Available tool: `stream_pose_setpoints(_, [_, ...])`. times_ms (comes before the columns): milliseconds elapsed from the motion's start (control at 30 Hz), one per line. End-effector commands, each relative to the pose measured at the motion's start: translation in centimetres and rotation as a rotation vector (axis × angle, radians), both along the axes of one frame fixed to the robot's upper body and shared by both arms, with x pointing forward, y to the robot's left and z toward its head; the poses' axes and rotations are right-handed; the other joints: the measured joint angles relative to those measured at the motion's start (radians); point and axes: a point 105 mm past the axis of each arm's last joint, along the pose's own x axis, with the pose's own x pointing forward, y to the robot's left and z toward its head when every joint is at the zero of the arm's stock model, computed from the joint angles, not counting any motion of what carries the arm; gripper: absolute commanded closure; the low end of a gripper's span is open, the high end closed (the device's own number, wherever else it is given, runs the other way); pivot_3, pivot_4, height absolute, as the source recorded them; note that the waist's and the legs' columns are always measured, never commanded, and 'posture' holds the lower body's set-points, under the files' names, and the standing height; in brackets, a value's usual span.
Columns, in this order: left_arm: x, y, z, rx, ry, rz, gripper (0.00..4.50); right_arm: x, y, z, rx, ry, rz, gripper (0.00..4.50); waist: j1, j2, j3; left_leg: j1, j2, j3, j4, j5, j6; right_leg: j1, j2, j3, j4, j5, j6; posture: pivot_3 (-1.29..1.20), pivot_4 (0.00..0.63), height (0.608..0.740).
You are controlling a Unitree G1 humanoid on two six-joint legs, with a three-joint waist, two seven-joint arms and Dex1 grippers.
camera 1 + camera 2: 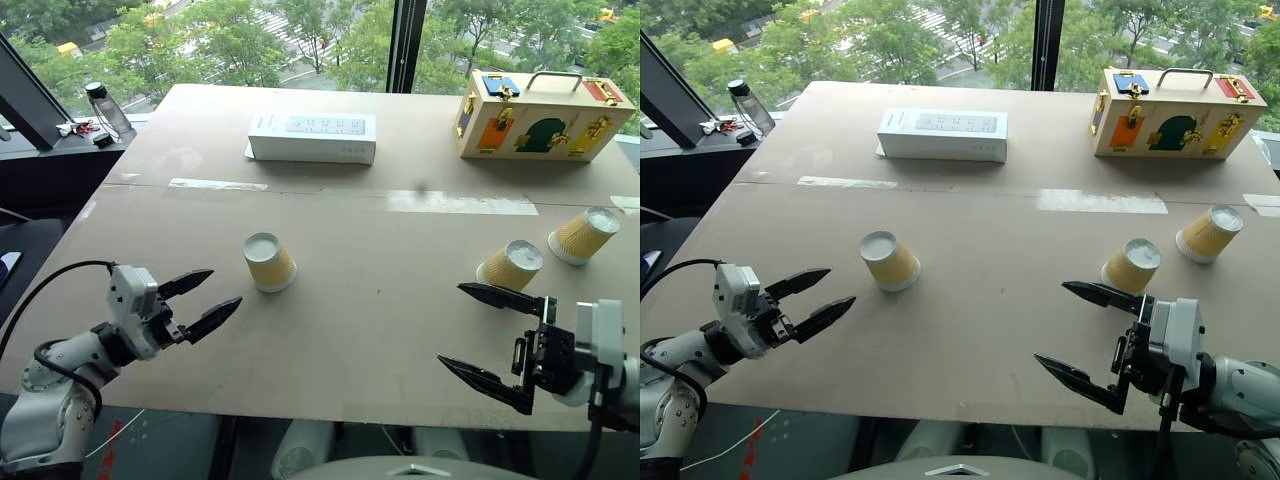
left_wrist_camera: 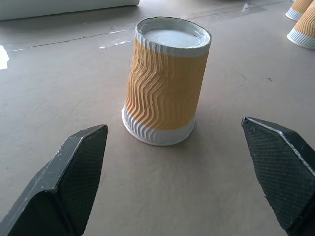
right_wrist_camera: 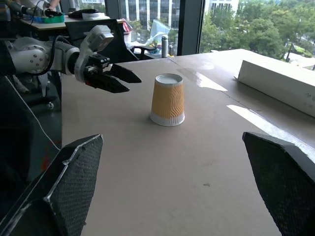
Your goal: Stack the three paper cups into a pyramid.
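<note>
The brown table (image 1: 340,330) runs from a near edge just under both grippers to a far edge against the window. A pale tape strip (image 1: 462,202) crosses it about midway. Between the two arms lies a broad bare stretch of board.

The left gripper (image 1: 207,300) hovers over the near left part of the table, its fingers spread wide and holding nothing. The left paper cup (image 1: 268,262) stands upside down, base up, just beyond its fingertips and apart from them; in the left wrist view it sits upright between the two open fingers (image 2: 76,177) but further out.

The right gripper (image 1: 488,340) hangs near the near right edge, jaws fully spread and empty. The middle paper cup (image 1: 511,266) stands inverted just past its upper finger, not touching it. The right paper cup (image 1: 583,234) stands inverted near the table's right edge, close beside the middle one but separate. All three cups stand singly on the board; none is stacked.

At the far side rest a white box (image 1: 313,137) and a wooden latch box (image 1: 540,117) with coloured doors, closed. A bottle (image 1: 108,110) stands on the dark ledge off the far left corner.
</note>
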Motion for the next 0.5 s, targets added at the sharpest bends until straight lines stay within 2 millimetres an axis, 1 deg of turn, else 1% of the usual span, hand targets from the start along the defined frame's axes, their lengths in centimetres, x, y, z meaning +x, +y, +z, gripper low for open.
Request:
stream_pose_setpoints(33, [1.5,0.0,0.9,0.028,-0.052,-0.038,0.02,-0.6,0.6,0.5,-0.009,-0.032,0.028,0.00,0.001,0.001,0.000,0.000,0.000,0.000,0.000,0.001,0.002,0.000,0.000,0.000,0.000,0.000,0.000,0.00,0.150,0.740])
stream_pose_setpoints(133, [2.6,-0.5,1.7,0.010,-0.081,-0.055,0.02,-0.8,0.5,0.4,-0.004,-0.026,0.023,0.00,0.000,0.000,0.001,0.000,0.000,-0.001,0.000,0.001,0.002,0.000,0.000,-0.002,-0.001,0.000,0.000,0.00,0.150,0.740])
stream_pose_setpoints(167, [2.7,-0.6,1.8,0.005,-0.083,-0.062,0.02,-0.9,0.4,0.3,-0.005,-0.025,0.023,0.00,-0.001,0.000,0.001,0.000,0.000,-0.001,0.000,0.001,0.002,0.000,0.000,-0.002,-0.001,0.002,0.003,0.00,0.150,0.740])
stream_pose_setpoints(267, [3.2,-1.4,1.9,-0.007,-0.081,-0.097,0.02,-0.9,0.3,-0.2,-0.006,-0.016,0.008,0.00,-0.004,0.000,0.001,0.000,0.000,-0.001,0.000,0.001,0.002,0.000,0.000,-0.001,0.000,0.003,0.004,0.00,0.150,0.740])
stream_pose_setpoints(367, [4.1,-2.3,2.5,-0.009,-0.076,-0.154,0.02,-1.1,0.3,-0.3,0.006,-0.012,-0.013,0.00,-0.002,0.000,0.001,0.000,0.000,-0.002,0.000,0.001,0.002,0.000,0.000,-0.001,0.000,0.003,0.004,0.00,0.150,0.740])
stream_pose_setpoints(500, [5.2,-3.5,2.7,0.010,-0.080,-0.192,0.02,-1.2,0.1,-0.6,-0.003,-0.009,-0.049,0.00,0.000,0.000,0.001,0.000,0.000,-0.003,0.000,0.001,0.002,0.000,0.001,-0.003,0.001,0.003,0.004,0.00,0.150,0.740])
